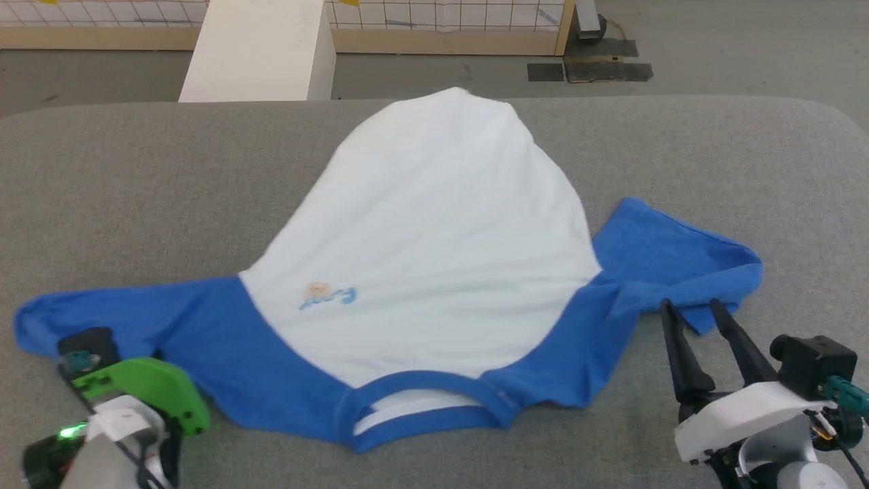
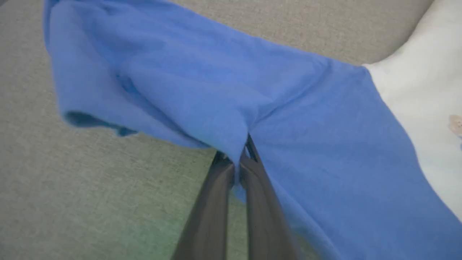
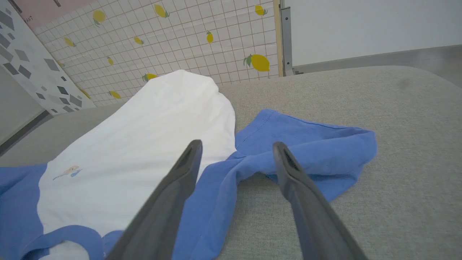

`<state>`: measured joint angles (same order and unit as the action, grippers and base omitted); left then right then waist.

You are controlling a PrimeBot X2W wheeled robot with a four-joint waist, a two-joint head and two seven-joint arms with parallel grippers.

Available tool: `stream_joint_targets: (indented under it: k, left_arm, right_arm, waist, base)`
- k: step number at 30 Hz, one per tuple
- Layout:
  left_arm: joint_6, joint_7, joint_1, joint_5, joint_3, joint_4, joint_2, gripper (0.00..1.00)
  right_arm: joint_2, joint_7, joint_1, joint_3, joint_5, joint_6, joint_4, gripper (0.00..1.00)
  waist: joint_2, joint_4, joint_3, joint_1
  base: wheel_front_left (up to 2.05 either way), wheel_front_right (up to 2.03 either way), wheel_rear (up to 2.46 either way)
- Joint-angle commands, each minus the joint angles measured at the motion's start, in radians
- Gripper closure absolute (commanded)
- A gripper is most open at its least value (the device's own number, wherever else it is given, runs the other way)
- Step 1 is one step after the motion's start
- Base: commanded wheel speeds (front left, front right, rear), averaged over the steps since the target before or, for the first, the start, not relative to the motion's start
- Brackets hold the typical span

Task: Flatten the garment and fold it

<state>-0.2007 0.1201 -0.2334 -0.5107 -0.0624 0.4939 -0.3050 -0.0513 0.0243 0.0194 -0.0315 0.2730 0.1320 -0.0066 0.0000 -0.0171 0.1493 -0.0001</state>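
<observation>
At the near left corner of the surface, the left pincer is clenched on the garment: its two dark fingers are pressed together with a fold of the blue left sleeve pinched between them, and the cloth around the grip is pulled up into a small ridge. On the other side, the right pincer is released, its fingers standing apart and holding nothing. The tips are at the near edge of the blue right sleeve, which lies crumpled and partly folded over itself; I cannot tell whether they touch the cloth. Between both pincers the garment lies spread on the grey padded surface, front side up. The blue neck trim is nearest to the robot, and the white body narrows toward the far edge of the surface. A small beige logo sits on the chest, closer to the left sleeve. Behind the surface stands a white block, and further back a tiled wall printed with lemons.
</observation>
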Motion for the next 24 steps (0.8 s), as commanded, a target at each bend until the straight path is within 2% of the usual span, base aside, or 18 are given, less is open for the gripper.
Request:
stream_joint_targets:
  k: [1, 3, 4, 5, 8, 14, 18, 24]
  left_arm:
    - [-0.011, -0.017, -0.020, 0.014, 0.014, 0.014, -0.025, 1.00]
    - [-0.014, -0.048, -0.028, 0.016, 0.026, 0.027, -0.036, 1.00]
    - [-0.003, -0.061, -0.031, 0.003, 0.033, 0.030, -0.031, 0.62]
    - [0.014, -0.075, -0.034, -0.013, 0.039, 0.035, -0.024, 0.03]
    - [0.034, -0.125, -0.033, -0.022, 0.040, 0.048, -0.006, 0.00]
    - [0.059, -0.323, 0.026, -0.050, 0.065, 0.017, 0.080, 0.00]
    - [0.074, -0.376, 0.085, -0.011, 0.055, -0.068, 0.127, 0.00]
    - [0.098, -0.381, 0.140, 0.125, 0.063, -0.286, 0.194, 0.00]
  right_arm:
    - [0.001, 0.008, 0.012, -0.013, -0.009, -0.001, -0.001, 0.00]
    - [0.001, 0.016, 0.016, -0.026, -0.013, -0.001, -0.001, 0.00]
    - [0.001, 0.018, 0.017, -0.028, -0.013, -0.001, -0.001, 0.00]
    - [0.001, 0.022, 0.019, -0.029, -0.012, -0.001, 0.000, 0.00]
    - [0.001, 0.031, 0.024, -0.029, -0.012, -0.001, 0.001, 0.00]
    - [0.001, 0.062, 0.035, -0.028, 0.000, -0.001, -0.002, 0.00]
    - [0.001, 0.073, 0.034, -0.105, 0.003, -0.001, 0.011, 0.00]
    - [0.001, 0.130, -0.071, -0.261, -0.029, -0.001, 0.079, 0.00]
  waist:
    - [0.0000, 0.001, 0.001, 0.0001]
    - [0.0000, 0.003, 0.001, 0.0001]
    - [0.0000, 0.005, 0.001, 0.0001]
    - [0.0000, 0.007, 0.000, 0.0001]
    - [0.0000, 0.016, -0.005, 0.0001]
    - [0.0000, 0.043, -0.016, 0.0001]
    - [0.0000, 0.068, -0.021, 0.0001]
    - [0.0000, 0.113, -0.001, 0.0001]
  base:
    - [0.00, 0.00, 0.00]
    - [0.00, 0.00, 0.00]
    - [0.00, 0.00, 0.00]
    - [0.00, 0.00, 0.00]
    - [0.00, 0.00, 0.00]
    - [0.00, 0.00, 0.00]
    - [0.00, 0.00, 0.00]
    - [0.00, 0.00, 0.00]
